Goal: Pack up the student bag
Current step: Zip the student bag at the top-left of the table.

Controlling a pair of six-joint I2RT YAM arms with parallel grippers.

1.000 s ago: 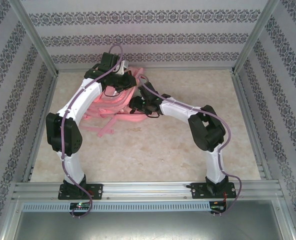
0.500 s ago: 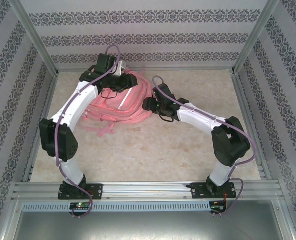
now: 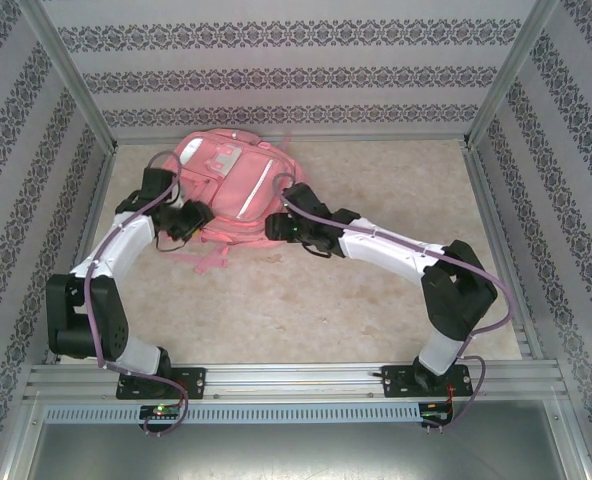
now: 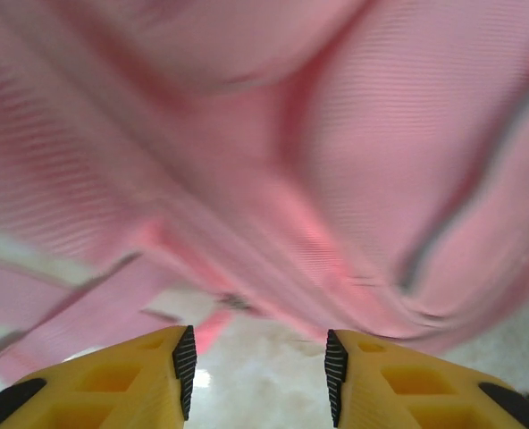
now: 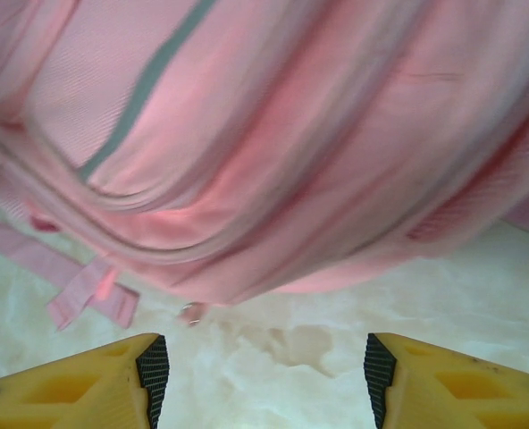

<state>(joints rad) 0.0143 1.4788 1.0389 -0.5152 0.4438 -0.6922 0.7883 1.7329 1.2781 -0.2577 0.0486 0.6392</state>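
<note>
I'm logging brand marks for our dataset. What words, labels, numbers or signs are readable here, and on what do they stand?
No text can be read.
White patch on the bag: may carry a label, but it is too small to read from the top view.
Bag fabric in the wrist views: blurred, no lettering visible.

White links (image 3: pixel 386 250), black joints (image 3: pixel 461 295); purple cables (image 3: pixel 182 395); hands (image 4: pixel 257 375) with yellow fingers (image 4: pixel 407 384), ribbed black pads (image 4: pixel 335 371).
</note>
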